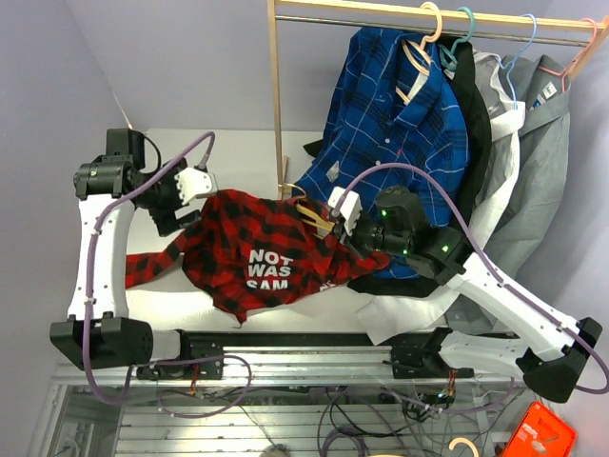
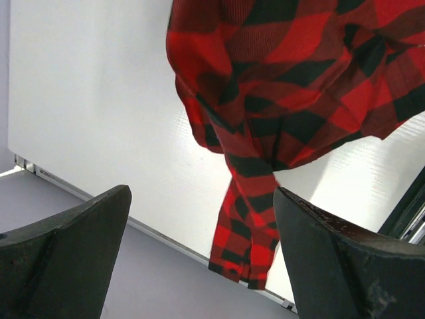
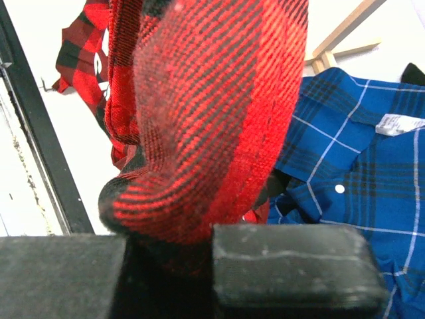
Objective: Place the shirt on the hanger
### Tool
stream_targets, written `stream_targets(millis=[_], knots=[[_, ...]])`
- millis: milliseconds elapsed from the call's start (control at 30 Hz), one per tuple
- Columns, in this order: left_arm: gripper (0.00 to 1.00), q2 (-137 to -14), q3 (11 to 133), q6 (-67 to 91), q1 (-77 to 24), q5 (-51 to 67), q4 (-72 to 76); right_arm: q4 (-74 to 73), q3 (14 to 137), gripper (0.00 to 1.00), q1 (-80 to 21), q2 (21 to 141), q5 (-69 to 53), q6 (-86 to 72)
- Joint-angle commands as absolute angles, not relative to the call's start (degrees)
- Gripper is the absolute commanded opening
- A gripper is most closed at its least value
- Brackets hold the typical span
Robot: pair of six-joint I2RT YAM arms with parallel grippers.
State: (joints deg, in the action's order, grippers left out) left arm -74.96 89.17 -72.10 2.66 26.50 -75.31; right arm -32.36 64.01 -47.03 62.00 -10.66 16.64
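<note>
The red-and-black plaid shirt with white lettering is held up over the white table, one sleeve trailing to the left. The pale tan hanger pokes out at the shirt's upper right, its hook by the rack post. My right gripper is shut on the shirt's edge there. In the right wrist view the fingers pinch bunched red plaid cloth. My left gripper is open at the shirt's upper left. In the left wrist view the sleeve hangs beyond its open gripper, untouched.
A wooden rack post stands behind the shirt. The rack holds a blue plaid shirt, a black garment and a grey shirt, on teal and pink hangers. The blue shirt hangs just behind my right gripper.
</note>
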Motion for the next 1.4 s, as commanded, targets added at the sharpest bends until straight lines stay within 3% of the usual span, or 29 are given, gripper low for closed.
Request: stream_targets(millis=[0,333,600,633,667,867,1067,1367], knots=[[0.99,-75.3,87.8,-76.9,5.0,32.1,-77.7,-32.8,67.3,0.0,-46.5,60.3,-10.7,17.7],[0.99,-81.2,87.1,-79.0,5.1,44.1,-85.8,-33.6,69.0,0.0,-46.5,62.1,-13.0,17.9],[0.99,-83.9,83.5,-75.6,5.0,45.6,-77.7,-33.0,69.6,0.0,-46.2,62.6,-14.0,18.3],[0.95,-83.6,82.6,-73.8,5.0,45.2,-74.9,-32.7,69.6,0.0,-46.1,62.5,-14.2,18.3],[0.85,-83.1,81.6,-72.5,5.0,44.8,-72.6,-32.5,69.5,0.0,-46.1,62.4,-14.2,18.3],[0.1,-79.0,74.3,-64.9,5.0,44.6,-57.9,-32.9,70.5,0.0,-46.0,62.4,-15.2,17.9],[0.07,-78.2,75.7,-67.0,5.4,39.9,-54.6,-42.6,78.2,0.0,-46.0,65.9,-14.7,18.5],[0.07,-91.1,98.4,-83.0,12.5,36.8,-72.7,-50.6,81.5,0.0,-45.9,69.2,-10.8,21.3]])
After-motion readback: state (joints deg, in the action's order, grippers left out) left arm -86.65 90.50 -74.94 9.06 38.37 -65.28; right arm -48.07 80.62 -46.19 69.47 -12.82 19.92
